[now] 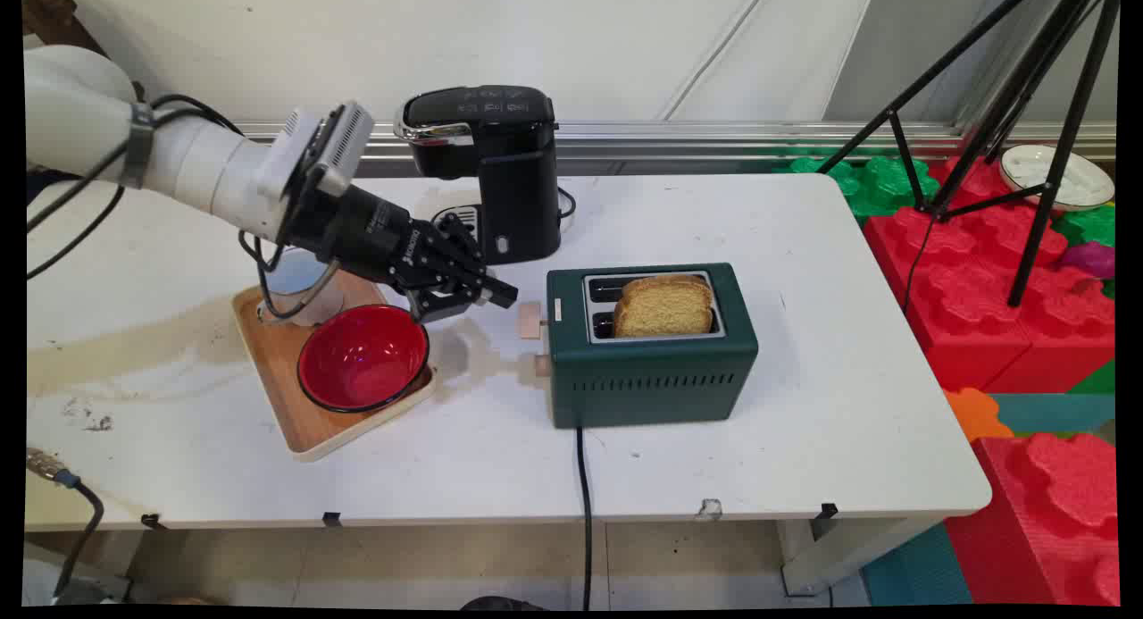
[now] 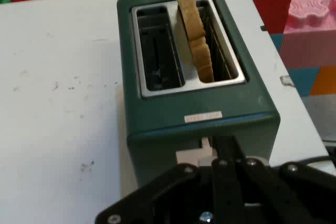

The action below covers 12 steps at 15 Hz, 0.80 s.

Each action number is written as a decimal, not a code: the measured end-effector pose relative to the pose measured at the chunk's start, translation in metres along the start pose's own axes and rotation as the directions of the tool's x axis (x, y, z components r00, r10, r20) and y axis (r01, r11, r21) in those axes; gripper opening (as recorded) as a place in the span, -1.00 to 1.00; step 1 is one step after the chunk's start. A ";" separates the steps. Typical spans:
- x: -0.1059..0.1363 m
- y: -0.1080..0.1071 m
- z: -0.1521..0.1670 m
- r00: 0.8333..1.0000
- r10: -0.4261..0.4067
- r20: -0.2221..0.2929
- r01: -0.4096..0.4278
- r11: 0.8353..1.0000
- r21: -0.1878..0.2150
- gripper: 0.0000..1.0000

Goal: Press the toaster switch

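The white table (image 1: 804,422) carries everything, in order of size. Black coffee machine (image 1: 500,168) stands at the tabletop's far edge, left of centre. Green toaster (image 1: 650,351) sits near the tabletop's middle; one slice of bread (image 1: 665,305) stands upright in its nearer slot, poking above the top, while the farther slot shows only dark. Two pale levers (image 1: 530,320) stick out of the toaster's left end. Wooden tray (image 1: 308,427) lies toward the left half of the tabletop, slightly skewed; a red bowl (image 1: 362,357) rests on its near-right part, and a white mug, partly hidden behind my arm, stands on its far-left corner.

My claw (image 1: 500,291) hangs above the tabletop between the tray and the toaster, just short of the upper lever, not touching it. Fingers look pressed together with nothing pinched between them. In the hand view the lever lies just beyond my linkage.
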 end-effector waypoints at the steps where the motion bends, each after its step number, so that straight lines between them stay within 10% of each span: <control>1: -0.001 0.000 0.003 1.000 -0.003 0.004 0.003 1.000 0.001 -1.00; 12: -0.009 -0.004 0.026 1.000 -0.026 0.018 0.025 0.999 0.025 -1.00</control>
